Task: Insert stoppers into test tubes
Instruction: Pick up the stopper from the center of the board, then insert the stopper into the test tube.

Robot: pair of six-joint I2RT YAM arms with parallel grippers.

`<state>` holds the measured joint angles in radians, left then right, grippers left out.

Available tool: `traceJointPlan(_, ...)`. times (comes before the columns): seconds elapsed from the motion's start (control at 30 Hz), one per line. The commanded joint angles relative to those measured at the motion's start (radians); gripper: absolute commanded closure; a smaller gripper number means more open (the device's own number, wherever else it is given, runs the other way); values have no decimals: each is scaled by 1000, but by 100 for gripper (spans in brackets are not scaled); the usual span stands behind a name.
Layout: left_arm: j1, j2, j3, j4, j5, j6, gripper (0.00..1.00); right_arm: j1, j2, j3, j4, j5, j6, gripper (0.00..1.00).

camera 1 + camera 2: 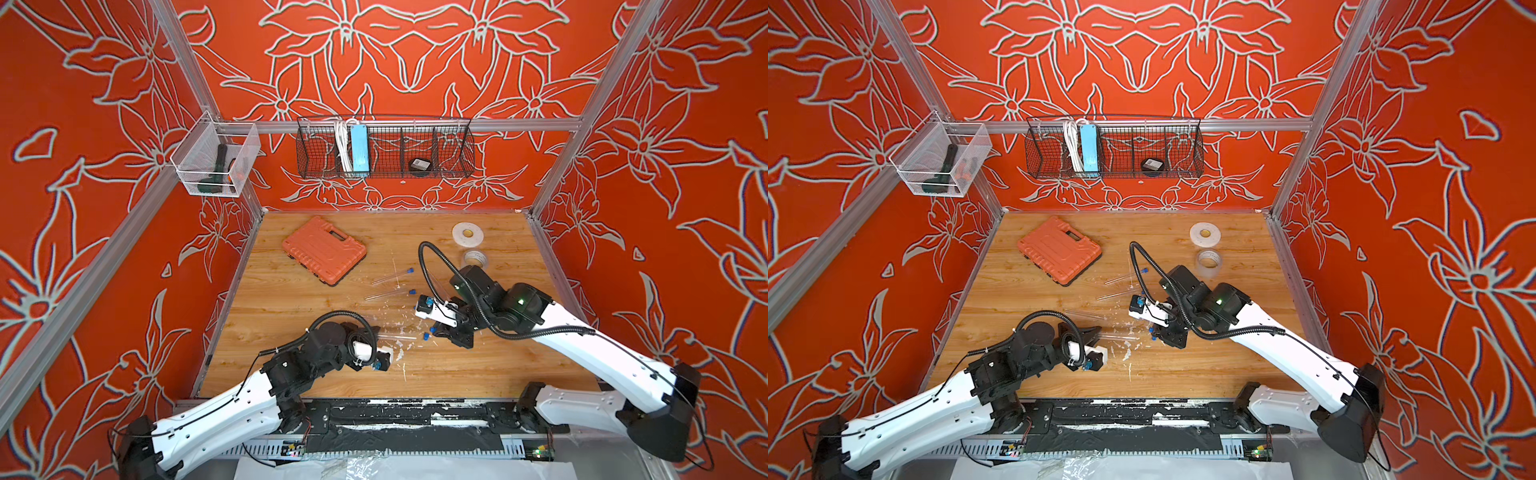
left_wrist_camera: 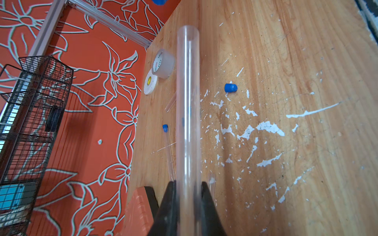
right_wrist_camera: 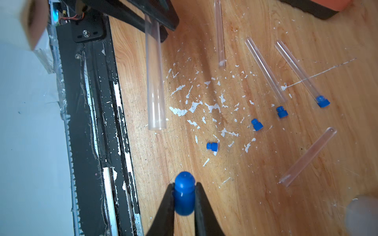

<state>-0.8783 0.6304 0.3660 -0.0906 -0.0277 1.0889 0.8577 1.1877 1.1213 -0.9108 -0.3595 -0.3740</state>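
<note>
Left fingers (image 2: 167,204) pinch one clear tube (image 2: 187,102) over the counter (image 2: 306,61), open mouth pointing out, so right fingers (image 3: 165,210) (squeezing a blue stopper (image 3: 184,194) tight) can push it in.

Bright, even, diffuse light; faint soft shadows. Bowed edges in both top views. Slightly blurred close up: stopper (image 3: 184,194).
</note>
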Motion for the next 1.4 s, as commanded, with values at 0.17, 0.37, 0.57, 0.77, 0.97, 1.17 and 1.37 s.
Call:
traceJointPlan(0.17,-8,6,-3,65,-50,11,100,16,69,56,5,-95,26,89)
traceJointPlan(0.37,-8,20,2,64,-52,-7,100,33,51,13,69,-104,53,88)
traceJointPlan(0.57,-8,25,6,62,-48,-22,100,40,83,23,74,-101,52,89)
traceJointPlan(0.77,-8,12,-1,65,-49,-34,100,42,78,13,59,-67,50,89)
traceJointPlan(0.97,-8,17,4,63,-52,-34,100,45,88,6,48,-27,49,90)
traceJointPlan(1.17,-8,11,1,63,-51,-38,100,50,95,7,44,-28,49,89)
traceJointPlan(1.37,-8,14,4,63,-48,-38,100,56,108,17,53,-42,47,90)
